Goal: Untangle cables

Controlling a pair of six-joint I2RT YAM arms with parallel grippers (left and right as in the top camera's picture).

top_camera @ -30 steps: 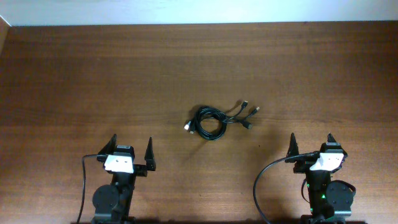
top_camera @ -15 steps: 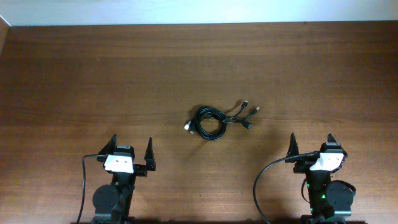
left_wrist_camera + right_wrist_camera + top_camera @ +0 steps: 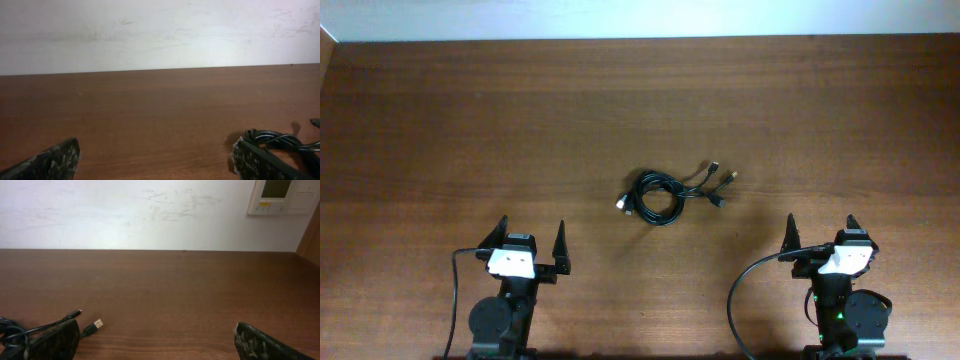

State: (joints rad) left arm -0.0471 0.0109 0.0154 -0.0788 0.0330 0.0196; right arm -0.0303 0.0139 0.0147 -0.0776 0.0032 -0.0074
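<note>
The overhead view looks straight down on the whole counter. Both wrist views sit low at its near side, facing the far wall. All three share the cables at the middle.

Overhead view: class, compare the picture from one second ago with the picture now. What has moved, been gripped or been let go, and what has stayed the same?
Nothing has visibly changed. The cables lie in the same coiled bundle, with their plugs fanned out to the right. The left gripper and the right gripper remain open, away from the bundle and holding nothing.
</note>
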